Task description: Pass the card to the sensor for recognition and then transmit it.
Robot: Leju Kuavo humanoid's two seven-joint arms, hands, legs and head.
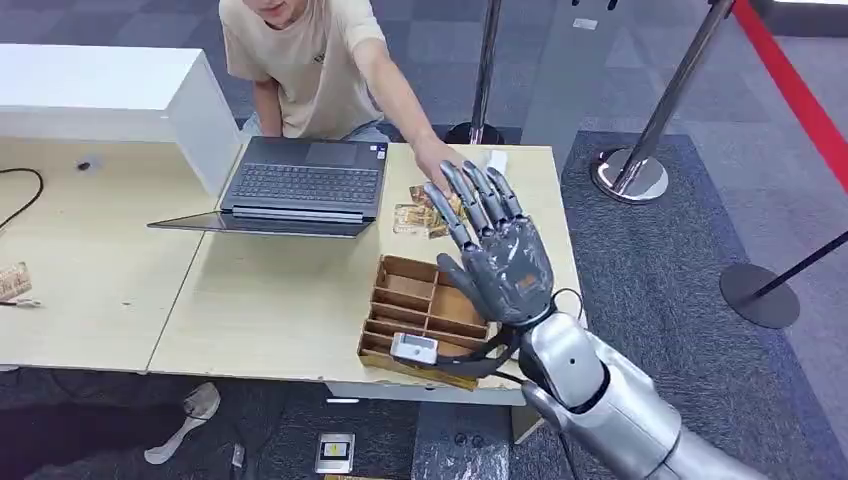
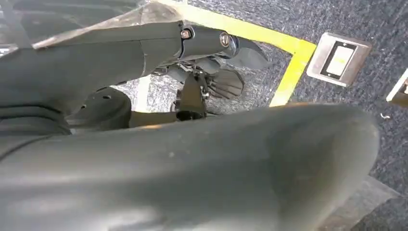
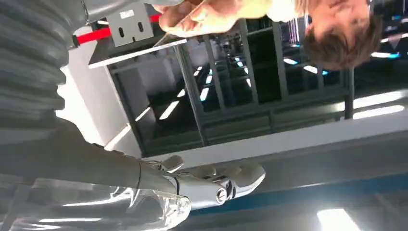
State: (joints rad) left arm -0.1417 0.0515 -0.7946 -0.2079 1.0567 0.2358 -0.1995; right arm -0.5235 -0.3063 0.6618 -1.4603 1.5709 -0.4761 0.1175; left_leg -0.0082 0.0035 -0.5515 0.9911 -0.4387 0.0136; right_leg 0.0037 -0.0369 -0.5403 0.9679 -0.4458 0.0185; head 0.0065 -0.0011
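Right hand point(image 1: 497, 255) raised above tabletop point(image 1: 280, 300), fingers spread, holding nothing. Card point(image 3: 144, 50) pinched in person's hand point(image 3: 192, 17), close by. Risk: mistimed closing, card slipping. Left hand state unclear.

One laptop point(image 1: 300, 187) is seen beyond the raised right hand point(image 1: 497, 255). One wooden compartment tray point(image 1: 420, 318) lies just below that hand, with one small white sensor point(image 1: 413, 348) on its near edge. Several cards point(image 1: 418, 215) lie past the fingertips; their number cannot be told. One person point(image 1: 305, 60) is seated behind.
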